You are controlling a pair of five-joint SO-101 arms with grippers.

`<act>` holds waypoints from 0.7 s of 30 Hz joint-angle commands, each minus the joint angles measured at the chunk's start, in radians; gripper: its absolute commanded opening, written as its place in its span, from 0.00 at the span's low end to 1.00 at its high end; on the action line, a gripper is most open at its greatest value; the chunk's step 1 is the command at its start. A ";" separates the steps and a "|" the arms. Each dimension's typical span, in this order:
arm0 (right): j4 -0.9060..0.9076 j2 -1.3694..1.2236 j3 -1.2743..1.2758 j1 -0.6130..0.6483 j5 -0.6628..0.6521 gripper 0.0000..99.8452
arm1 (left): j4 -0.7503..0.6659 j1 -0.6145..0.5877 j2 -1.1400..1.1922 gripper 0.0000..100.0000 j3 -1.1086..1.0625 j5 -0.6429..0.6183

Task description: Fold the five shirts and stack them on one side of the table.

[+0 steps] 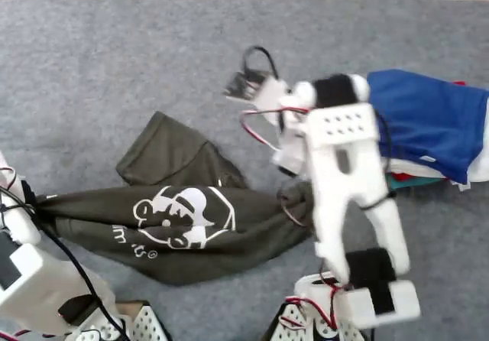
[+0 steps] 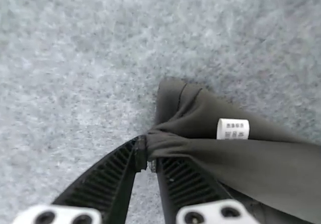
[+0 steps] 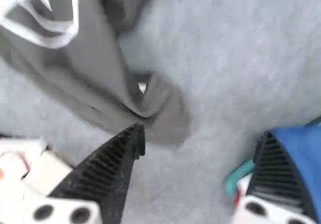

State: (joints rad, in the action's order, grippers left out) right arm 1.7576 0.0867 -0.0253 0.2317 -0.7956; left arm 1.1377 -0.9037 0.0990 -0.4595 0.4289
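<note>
A dark olive shirt (image 1: 183,219) with a white print lies stretched across the middle of the grey table. My left gripper (image 2: 147,156) is shut on a bunched edge of the olive shirt (image 2: 225,153), beside its white label (image 2: 233,128), at the shirt's left end (image 1: 46,207). My right gripper (image 3: 200,143) hangs open just above the shirt's other end (image 3: 150,108), nothing between its fingers. The right arm (image 1: 344,150) covers that end from above. A folded blue shirt (image 1: 428,115) tops a stack at the right edge.
Under the blue shirt lie white, red and teal layers (image 1: 412,179). The blue shirt's edge (image 3: 306,143) sits close to one right fingertip. Bare grey cloth (image 1: 114,58) stretches across the far left. Both arm bases stand at the near edge.
</note>
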 commanded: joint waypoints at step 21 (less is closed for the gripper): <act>0.009 -1.194 -1.156 0.330 0.419 0.22 | -0.089 -0.061 0.075 0.03 0.024 -0.095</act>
State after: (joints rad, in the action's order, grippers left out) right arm 1.7576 -1.1070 -1.1454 0.5600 -0.3874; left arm 1.0764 -0.9375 0.1711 -0.4503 0.3445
